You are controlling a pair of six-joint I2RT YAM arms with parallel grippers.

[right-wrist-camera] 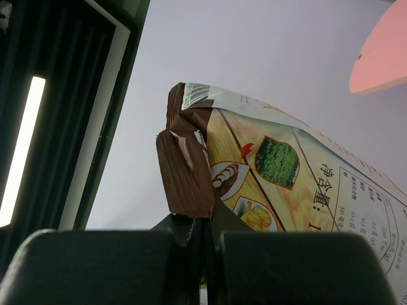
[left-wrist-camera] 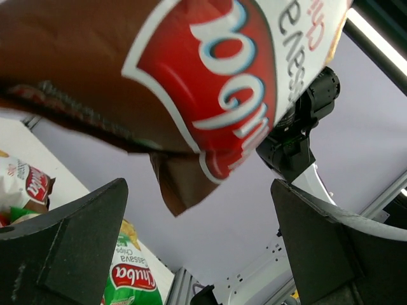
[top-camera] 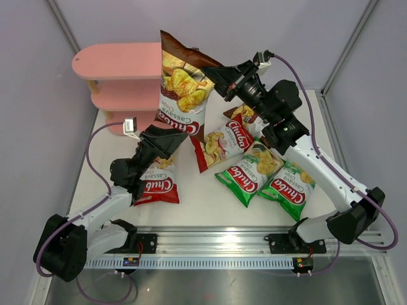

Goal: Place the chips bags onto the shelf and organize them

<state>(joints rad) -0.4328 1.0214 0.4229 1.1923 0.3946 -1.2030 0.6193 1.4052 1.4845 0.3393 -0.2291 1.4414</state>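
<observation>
Pinching the brown chips bag (top-camera: 181, 95) by its edge, the right gripper (top-camera: 215, 73) holds it aloft beside the pink shelf (top-camera: 117, 61); the left gripper (top-camera: 170, 141) gapes wide beneath.

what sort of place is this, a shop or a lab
Most likely a robot lab test cell, not a shop: plain lilac walls box in a white table, and the left arm and right arm are bolted to an aluminium rail.

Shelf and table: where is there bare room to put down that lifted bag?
The shelf's top board is bare where it shows. On the table, a white patch lies open between the red bag and the nearest green bag, by the rail. Under the right arm the bags overlap, crowded.
</observation>
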